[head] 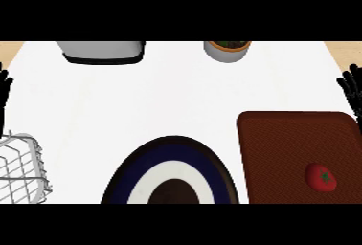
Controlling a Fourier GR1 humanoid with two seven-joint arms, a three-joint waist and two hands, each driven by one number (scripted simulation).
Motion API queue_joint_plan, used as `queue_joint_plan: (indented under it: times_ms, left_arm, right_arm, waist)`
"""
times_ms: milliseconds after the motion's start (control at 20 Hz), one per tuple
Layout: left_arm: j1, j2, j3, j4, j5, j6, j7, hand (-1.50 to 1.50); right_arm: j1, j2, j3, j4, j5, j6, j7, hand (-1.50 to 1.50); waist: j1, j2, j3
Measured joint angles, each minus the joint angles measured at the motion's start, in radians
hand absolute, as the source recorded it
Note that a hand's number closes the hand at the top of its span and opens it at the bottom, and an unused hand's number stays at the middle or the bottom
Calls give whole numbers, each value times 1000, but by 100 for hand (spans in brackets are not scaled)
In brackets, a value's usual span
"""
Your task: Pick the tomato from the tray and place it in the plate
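A: What does the surface look like?

B: A smooth white desk [176,95] fills the view, with pale wood showing at its two far corners.

A: And what sits on it?

B: A brown rectangular tray [283,143] with a finely woven texture and rounded corners, at the near right. Just beside it on the left lies a round plate [127,167] with dark blue, white and black rings. A wire basket [21,167] is at the near left; a grey rounded appliance [102,50] and a small pot [228,50] holding soil stand at the far edge.

A: Where's the tomato?

B: The tomato [321,177] rests in the tray's near right part, red and slightly oval, long axis roughly front to back, green stem facing up.

A: The hands?

B: The left robot hand [5,91] and right robot hand [352,88] rest at the side edges, fingers spread upward, holding nothing.
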Motion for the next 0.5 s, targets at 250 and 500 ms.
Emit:
queue_joint_plan:
  times_ms: [250,500]
  left_arm:
    - [-50,-98,119,-33,11,-159,509,0]
    - [-36,-119,120,-98,-30,-115,626,0]
  right_arm:
    - [-28,94,-36,38,-52,-114,109,-150]
    - [15,-41,12,94,167,-159,180,-150]
  waist:
    - [1,13,-12]
    - [-13,24,-26]
